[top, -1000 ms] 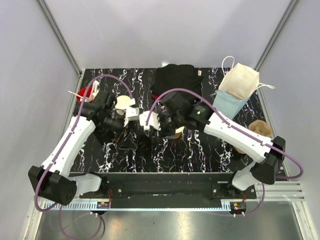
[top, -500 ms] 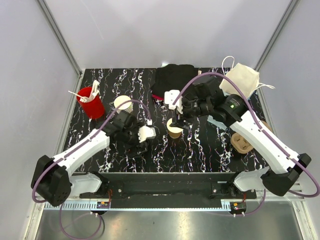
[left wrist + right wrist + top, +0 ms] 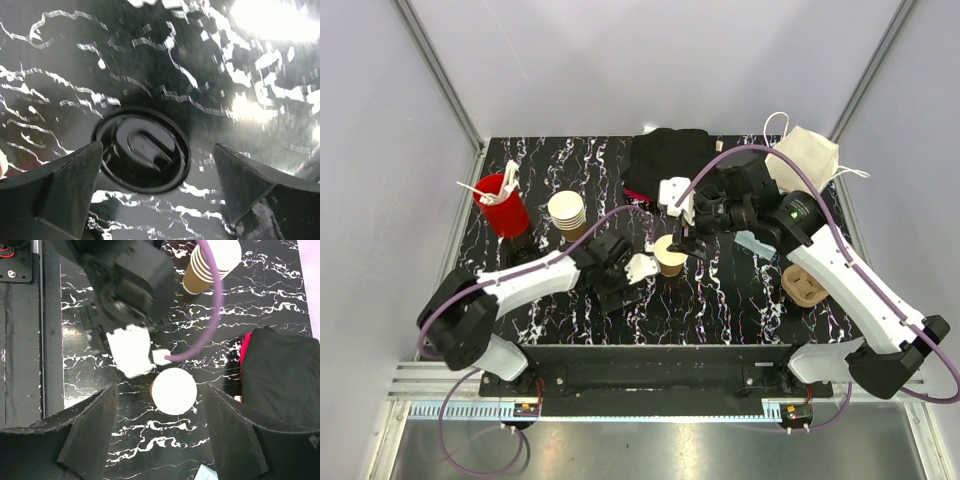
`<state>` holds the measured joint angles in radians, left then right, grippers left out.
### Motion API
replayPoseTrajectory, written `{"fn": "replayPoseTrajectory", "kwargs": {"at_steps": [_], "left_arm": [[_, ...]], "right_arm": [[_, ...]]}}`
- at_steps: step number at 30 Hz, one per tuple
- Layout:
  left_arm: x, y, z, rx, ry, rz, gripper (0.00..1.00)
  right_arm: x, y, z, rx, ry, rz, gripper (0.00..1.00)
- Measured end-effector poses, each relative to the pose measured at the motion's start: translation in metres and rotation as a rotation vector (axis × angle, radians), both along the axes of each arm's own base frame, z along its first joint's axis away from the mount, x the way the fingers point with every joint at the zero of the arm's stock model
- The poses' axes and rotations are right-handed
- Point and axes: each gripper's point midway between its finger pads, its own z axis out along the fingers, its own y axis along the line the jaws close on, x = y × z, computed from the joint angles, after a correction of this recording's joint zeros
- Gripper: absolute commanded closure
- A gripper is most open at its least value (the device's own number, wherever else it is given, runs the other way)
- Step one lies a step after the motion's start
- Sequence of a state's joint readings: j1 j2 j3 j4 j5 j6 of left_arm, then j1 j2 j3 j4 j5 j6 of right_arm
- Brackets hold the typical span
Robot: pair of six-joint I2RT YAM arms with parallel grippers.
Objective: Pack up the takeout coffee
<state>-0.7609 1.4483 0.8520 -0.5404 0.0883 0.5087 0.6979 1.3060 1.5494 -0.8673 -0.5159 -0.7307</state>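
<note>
Moved: left gripper [image 3: 157, 148] swung in beside cup [image 3: 669, 256], spread wide over lid [image 3: 142, 150] | right gripper [image 3: 159, 388] also spread, empty, above cup | cup probably light, thin, crushable: hold its sides gently

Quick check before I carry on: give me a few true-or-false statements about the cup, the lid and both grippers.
1. The single cup has no lid on it. True.
2. The black lid lies on the table between the open fingers of the left gripper. True.
3. The right gripper is shut on the cup. False: its jaws stand open well above the cup.
4. The red cup holds the lid. False: it holds white straws.
</note>
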Motion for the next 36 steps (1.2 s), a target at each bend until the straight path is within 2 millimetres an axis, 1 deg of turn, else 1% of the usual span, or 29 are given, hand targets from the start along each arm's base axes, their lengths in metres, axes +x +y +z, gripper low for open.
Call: {"fn": "replayPoseTrajectory", "kwargs": {"at_steps": [3,7,10,11,14,20,24,25,27,28,30,31,34,36], "left_arm": [[0.009,-0.009,-0.004,0.003,0.007,0.035,0.04],[0.007,-0.009,-0.008,0.011,0.034,0.062,0.09],[0.008,-0.013,-0.008,0.009,0.04,0.073,0.15],[0.009,-0.015,-0.008,0.008,0.042,0.077,0.21],[0.009,-0.014,-0.015,0.022,0.054,0.088,0.3],[0.007,-0.01,-0.027,0.061,0.079,0.106,0.39],[0.008,-0.01,-0.028,0.065,0.081,0.113,0.46],[0.007,-0.009,-0.029,0.066,0.081,0.114,0.53],[0.007,-0.01,-0.029,0.068,0.08,0.112,0.6],[0.007,-0.01,-0.029,0.069,0.08,0.114,0.66],[0.008,-0.009,-0.03,0.079,0.073,0.115,0.75],[0.009,-0.008,-0.03,0.082,0.069,0.121,0.81],[0.013,-0.005,-0.03,0.101,0.046,0.125,0.87],[0.015,-0.004,-0.029,0.106,0.038,0.127,0.89]], "right_arm": [[-0.002,-0.002,-0.002,-0.001,0.001,-0.003,0.25],[-0.005,-0.005,-0.001,0.001,-0.004,-0.005,0.25],[-0.006,-0.007,0.0,0.003,-0.009,-0.007,0.25],[-0.006,-0.007,0.0,0.005,-0.012,-0.007,0.25],[-0.006,-0.007,0.0,0.005,-0.011,-0.008,0.25],[-0.006,-0.007,-0.001,0.004,-0.012,-0.01,0.25],[-0.006,-0.007,0.0,0.005,-0.012,-0.01,0.25],[-0.006,-0.007,0.0,0.005,-0.012,-0.01,0.25],[-0.006,-0.008,0.0,0.006,-0.013,-0.01,0.25],[-0.007,-0.008,0.001,0.007,-0.014,-0.01,0.25],[-0.007,-0.008,0.001,0.008,-0.016,-0.011,0.25],[-0.007,-0.008,0.002,0.01,-0.017,-0.01,0.25],[-0.008,-0.009,0.004,0.013,-0.022,-0.011,0.25],[-0.009,-0.01,0.005,0.016,-0.025,-0.011,0.25]]}}
